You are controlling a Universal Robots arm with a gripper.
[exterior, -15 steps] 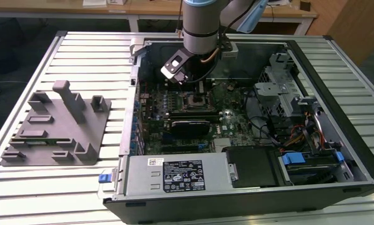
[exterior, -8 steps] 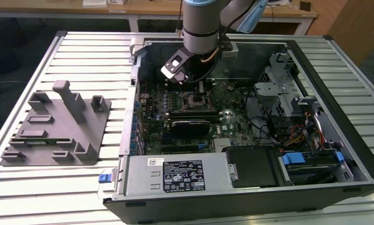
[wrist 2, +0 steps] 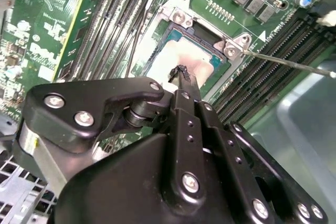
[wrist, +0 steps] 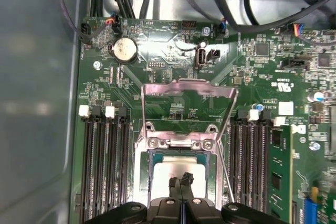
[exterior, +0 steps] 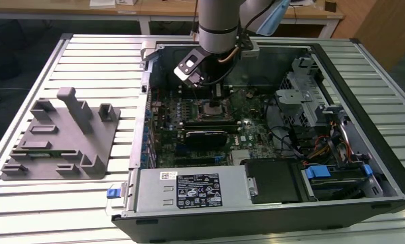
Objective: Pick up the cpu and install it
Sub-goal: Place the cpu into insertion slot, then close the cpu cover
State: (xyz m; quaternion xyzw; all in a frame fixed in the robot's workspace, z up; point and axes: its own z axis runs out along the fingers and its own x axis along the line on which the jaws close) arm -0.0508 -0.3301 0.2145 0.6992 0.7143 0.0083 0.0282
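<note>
- Exterior view: gripper (exterior: 214,97) low inside open computer case (exterior: 256,216), directly over cpu socket (exterior: 212,109) on motherboard (exterior: 256,134).
- Grey fixture tray (exterior: 60,137) outside the case, well apart from cpu socket, toward the exterior view's left.
- Second wrist view: cpu (wrist 2: 160,59) lying flat in cpu socket (wrist 2: 181,17), silvery top up, partly hidden behind black gripper (wrist 2: 181,72).
- Jaws clenched, fingertips (wrist 2: 185,85) pressed together at or just above cpu top; cannot tell if touching.
- Thin lever rod (wrist 2: 289,64) slanting out from a cpu socket corner; memory slots (wrist 2: 113,19) on both sides of cpu socket.
- First wrist view: cpu (wrist: 173,165) seated in cpu socket (wrist: 176,142), gripper (wrist: 180,179) centred over it, fingers closed against each other.
- Load plate (wrist: 189,88) swung open, between cpu socket and coin cell battery (wrist: 125,50); memory slots (wrist: 105,156) flanking cpu socket.
</note>
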